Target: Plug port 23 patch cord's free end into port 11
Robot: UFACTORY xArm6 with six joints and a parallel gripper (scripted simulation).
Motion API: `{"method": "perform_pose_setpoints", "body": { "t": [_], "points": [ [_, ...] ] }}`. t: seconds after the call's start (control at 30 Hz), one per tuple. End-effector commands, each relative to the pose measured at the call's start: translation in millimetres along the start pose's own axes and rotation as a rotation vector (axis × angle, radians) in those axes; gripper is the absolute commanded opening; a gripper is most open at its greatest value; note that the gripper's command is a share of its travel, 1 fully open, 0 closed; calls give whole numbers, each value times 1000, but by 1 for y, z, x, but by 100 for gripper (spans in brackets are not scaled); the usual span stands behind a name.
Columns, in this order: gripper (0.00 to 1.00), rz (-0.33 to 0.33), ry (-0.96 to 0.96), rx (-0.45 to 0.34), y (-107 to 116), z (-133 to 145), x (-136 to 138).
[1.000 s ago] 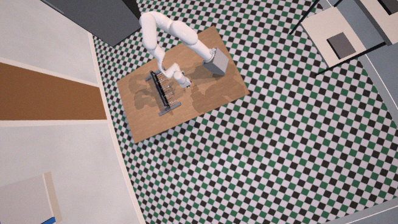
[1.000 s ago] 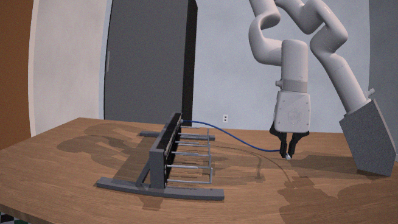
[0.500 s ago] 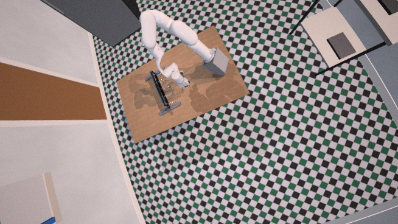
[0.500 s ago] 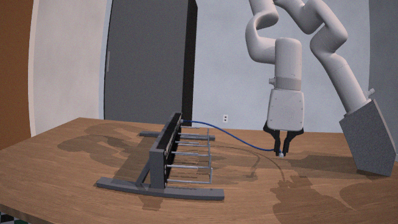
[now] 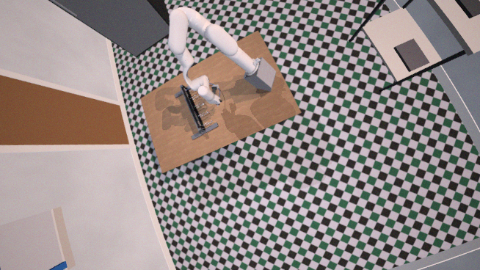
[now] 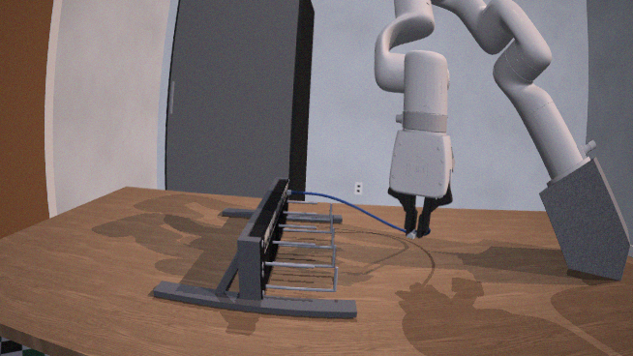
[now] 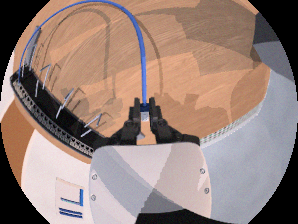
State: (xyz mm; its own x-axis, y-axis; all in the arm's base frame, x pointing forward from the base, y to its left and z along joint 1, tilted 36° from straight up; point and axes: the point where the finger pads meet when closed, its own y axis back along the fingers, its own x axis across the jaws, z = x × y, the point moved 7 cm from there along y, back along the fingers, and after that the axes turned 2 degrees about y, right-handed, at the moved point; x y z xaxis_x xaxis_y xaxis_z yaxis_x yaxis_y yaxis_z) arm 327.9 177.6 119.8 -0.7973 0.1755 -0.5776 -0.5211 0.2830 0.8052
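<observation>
— Where is the plug [image 6: 411, 235] sitting?

— Between the black fingers [image 6: 410, 213]; the gripper [image 6: 419, 233] is pinching it, nearly closed, hanging above the wooden table [image 6: 121, 252].

— And the patch cord [image 6: 348, 205]?

— Thin, blue, arcing back to the dark rack [image 6: 249, 252].

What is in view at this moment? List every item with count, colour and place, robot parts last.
Table: one, brown wood, under everything.
Rack: one, dark grey, standing left of centre on the table.
Patch cord: one, blue, running from the rack's far end to the gripper.
Plug: one, pale, at the cord's free end, just above the table.
Door: one, grey, behind the table.
Arm base: one, grey, right side of the table.
Arm: one, white.
Gripper: one, black fingers, closed on the plug.
</observation>
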Motion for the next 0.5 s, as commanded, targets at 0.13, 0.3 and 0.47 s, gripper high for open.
{"method": "perform_pose_setpoints", "body": {
  "t": [0.13, 0.3, 0.47],
  "points": [
    [0, 2, -269, 1, 9, 3, -45],
    [0, 2, -344, 1, 11, 4, -57],
    [0, 3, -504, 2, 16, 5, -84]
  ]
}}
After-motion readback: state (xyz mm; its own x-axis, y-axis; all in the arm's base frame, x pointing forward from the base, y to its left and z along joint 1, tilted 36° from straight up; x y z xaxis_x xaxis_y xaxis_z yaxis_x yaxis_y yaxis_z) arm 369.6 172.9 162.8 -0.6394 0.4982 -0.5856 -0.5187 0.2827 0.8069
